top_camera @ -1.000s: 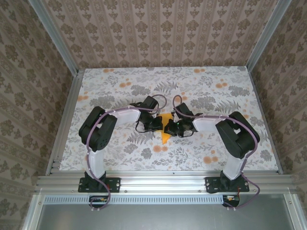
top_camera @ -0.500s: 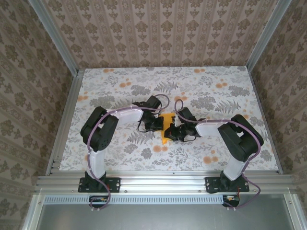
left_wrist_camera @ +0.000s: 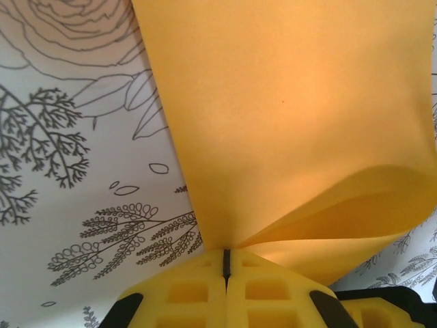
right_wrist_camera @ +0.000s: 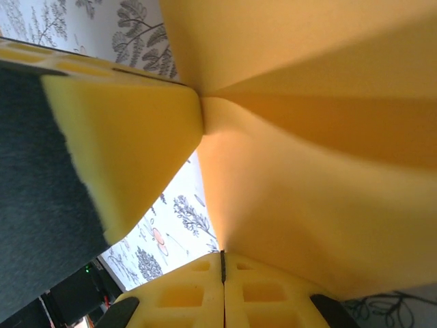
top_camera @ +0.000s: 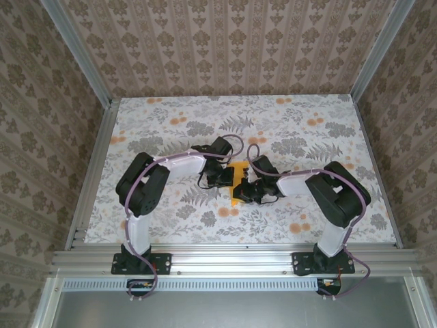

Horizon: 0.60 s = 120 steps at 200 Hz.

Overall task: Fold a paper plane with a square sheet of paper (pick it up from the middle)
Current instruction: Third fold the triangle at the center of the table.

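On the left, the left arm reaches in from the near left corner of the table (top_camera: 136, 123) toward its middle. The left gripper (left_wrist_camera: 226, 266) has its yellow pads pressed together, clamped on an edge of the square sheet of paper (top_camera: 238, 179). Its wrist camera shows the orange-yellow paper rising from the pinch, with a second layer curling off to the right in a soft rounded bend (not a sharp crease there). The grey fern-and-flower tablecloth (left_wrist_camera: 75, 171) lies beneath.

The paper sits at about the middle of the table, between the two grippers and slightly nearer the near edge than the far one. From above it reads as a small, narrow, creased shape, largely covered by the two wrists. Whether any part of it rests on the cloth cannot be told.

On the right, the right arm comes in from the near right corner. The right gripper (right_wrist_camera: 222, 263) is likewise closed, its pads meeting on the paper's edge. In its wrist view the paper fans upward in shaded folds, and one yellow pad of the left gripper presses on the same sheet just beside it.
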### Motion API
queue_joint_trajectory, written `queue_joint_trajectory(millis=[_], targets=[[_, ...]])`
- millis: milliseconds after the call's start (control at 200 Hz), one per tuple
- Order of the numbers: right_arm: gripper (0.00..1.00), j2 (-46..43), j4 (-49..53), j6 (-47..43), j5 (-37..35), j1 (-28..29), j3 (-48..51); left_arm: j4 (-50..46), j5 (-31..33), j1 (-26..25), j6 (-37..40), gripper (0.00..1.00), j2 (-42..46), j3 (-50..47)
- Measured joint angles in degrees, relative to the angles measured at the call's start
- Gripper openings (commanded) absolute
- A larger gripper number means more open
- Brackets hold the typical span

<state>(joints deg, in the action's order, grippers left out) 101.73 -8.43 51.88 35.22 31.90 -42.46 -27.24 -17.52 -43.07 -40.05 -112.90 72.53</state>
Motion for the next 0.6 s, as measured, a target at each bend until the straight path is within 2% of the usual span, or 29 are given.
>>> queue_joint_trajectory(millis=[600], targets=[[0.08,-2.2,-2.6,1.1,0.4,1.2,2.9,-0.5,1.1,-0.4,0.0,0.00,-0.2,0.4]])
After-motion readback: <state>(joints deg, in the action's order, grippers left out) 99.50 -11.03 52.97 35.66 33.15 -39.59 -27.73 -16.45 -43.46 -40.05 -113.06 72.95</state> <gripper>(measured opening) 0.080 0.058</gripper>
